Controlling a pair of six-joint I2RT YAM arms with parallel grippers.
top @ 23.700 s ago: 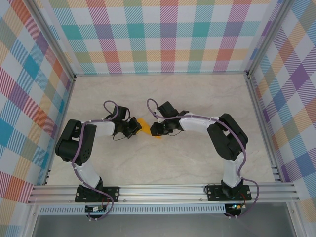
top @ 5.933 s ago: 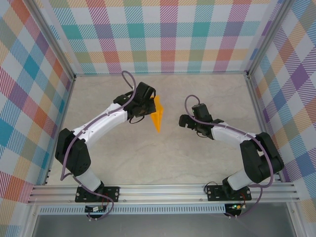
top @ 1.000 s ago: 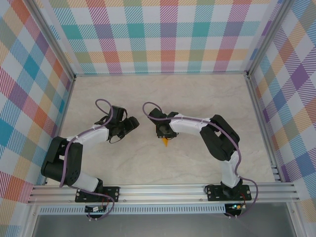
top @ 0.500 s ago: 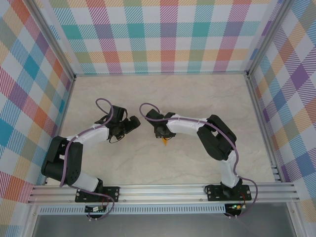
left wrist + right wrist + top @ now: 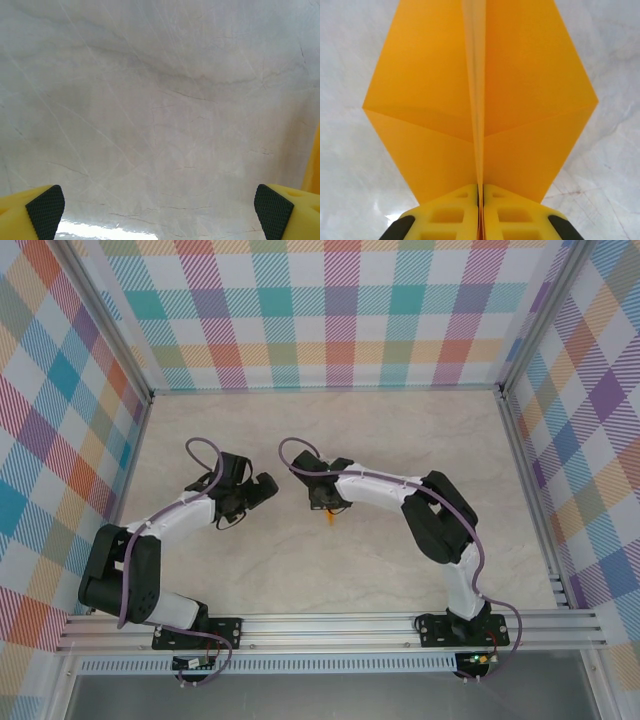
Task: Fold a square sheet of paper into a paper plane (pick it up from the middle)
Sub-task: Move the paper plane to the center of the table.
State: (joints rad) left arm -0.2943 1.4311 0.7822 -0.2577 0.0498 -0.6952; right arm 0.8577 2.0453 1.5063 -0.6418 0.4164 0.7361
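On my right wrist feed the paper plane [image 5: 480, 100] is plain orange-yellow, with two wings spreading from a sharp centre crease and a fold line slanting across each wing. Its far end runs off the top of that feed, so I can't see the nose there. The right gripper [image 5: 480, 200] has its yellow fingers pinched tight on the centre fold at the near end.

From the top camera a small orange tip of the paper plane [image 5: 331, 517] pokes out below the right gripper [image 5: 322, 502], near the middle of the marble table [image 5: 420, 440]. The rest sits under the wrist, and I can't tell whether the paper touches the surface. An orange sliver at the right edge of the left wrist feed is too cut off to name.

The right arm reaches leftward with its elbow bent. The left arm bends in from the left, and the left gripper [image 5: 262, 488] is near the right one but apart from it, jaws spread wide over bare table, with the pads [image 5: 45, 205] at the bottom corners of its own feed
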